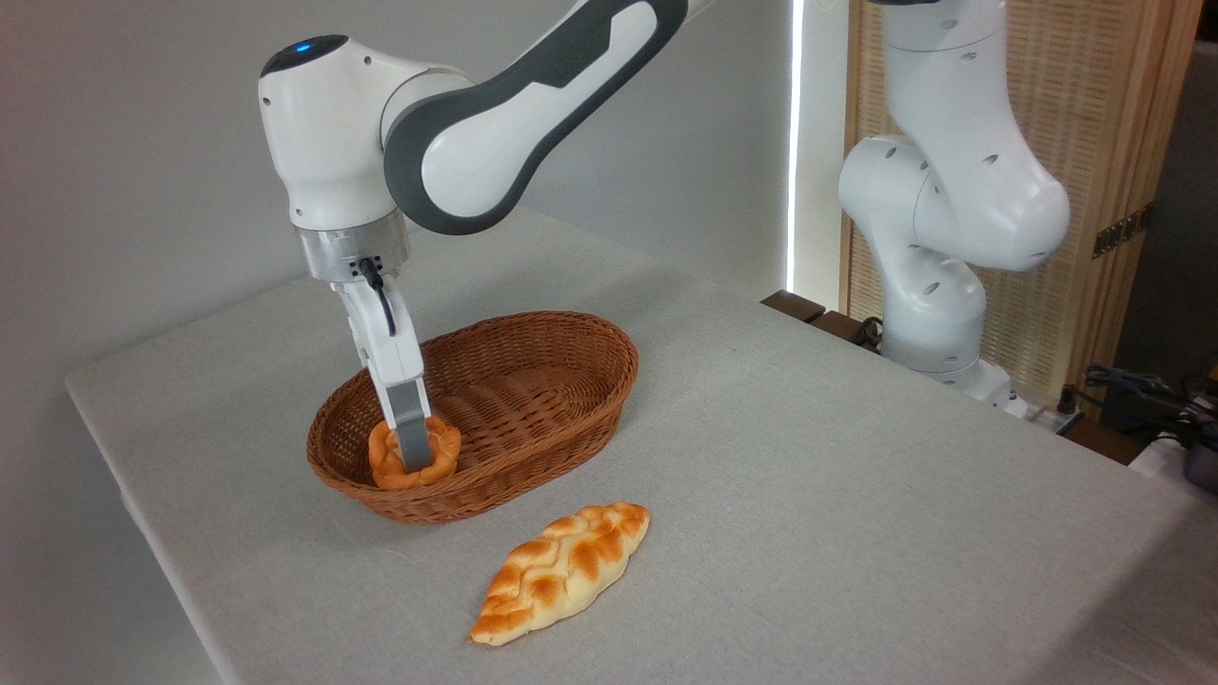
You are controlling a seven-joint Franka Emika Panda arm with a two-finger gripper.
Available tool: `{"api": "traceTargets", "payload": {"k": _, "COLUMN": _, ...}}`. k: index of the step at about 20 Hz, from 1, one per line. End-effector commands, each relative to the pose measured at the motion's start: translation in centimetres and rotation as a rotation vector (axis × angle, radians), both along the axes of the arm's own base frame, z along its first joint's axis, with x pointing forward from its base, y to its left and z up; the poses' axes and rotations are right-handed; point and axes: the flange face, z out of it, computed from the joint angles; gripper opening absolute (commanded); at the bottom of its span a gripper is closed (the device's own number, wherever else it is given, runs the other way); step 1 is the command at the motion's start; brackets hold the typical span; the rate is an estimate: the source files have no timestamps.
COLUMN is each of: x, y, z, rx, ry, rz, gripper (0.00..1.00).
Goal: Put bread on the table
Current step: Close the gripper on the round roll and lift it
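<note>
Camera view from the side: the gripper (413,455) is closing on the round bun (411,455) inside the near-left end of the wicker basket (533,400). Lifted too low, it could catch the rim and slip before reaching the table (809,495).

No legible txt or labels anywhere.
</note>
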Motion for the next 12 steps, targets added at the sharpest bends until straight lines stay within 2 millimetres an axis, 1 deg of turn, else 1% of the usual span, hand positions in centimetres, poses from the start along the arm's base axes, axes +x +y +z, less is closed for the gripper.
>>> {"api": "traceTargets", "payload": {"k": 1, "x": -0.4, "y": 0.0, "z": 0.1, "rx": 0.011, "ry": -0.006, "rz": 0.001, "gripper": 0.21}}
{"api": "traceTargets", "payload": {"k": 2, "x": -0.3, "y": 0.2, "z": 0.4, "rx": 0.012, "ry": -0.009, "rz": 0.007, "gripper": 0.22}}
{"api": "traceTargets", "payload": {"k": 4, "x": -0.8, "y": 0.7, "z": 1.8, "rx": 0.027, "ry": 0.007, "rz": 0.015, "gripper": 0.25}}
{"api": "traceTargets", "payload": {"k": 6, "x": -1.5, "y": 1.8, "z": 3.6, "rx": 0.048, "ry": 0.033, "rz": 0.029, "gripper": 0.26}}
{"api": "traceTargets", "payload": {"k": 8, "x": -1.6, "y": 3.1, "z": 5.7, "rx": 0.063, "ry": 0.049, "rz": 0.052, "gripper": 0.27}}
{"api": "traceTargets", "payload": {"k": 9, "x": -1.7, "y": 3.6, "z": 6.4, "rx": 0.072, "ry": 0.072, "rz": 0.062, "gripper": 0.27}}
{"api": "traceTargets", "payload": {"k": 10, "x": -1.7, "y": 4.3, "z": 7.5, "rx": 0.082, "ry": 0.092, "rz": 0.069, "gripper": 0.27}}
{"api": "traceTargets", "payload": {"k": 12, "x": -1.5, "y": 7.4, "z": 9.7, "rx": 0.097, "ry": 0.147, "rz": 0.049, "gripper": 0.27}}
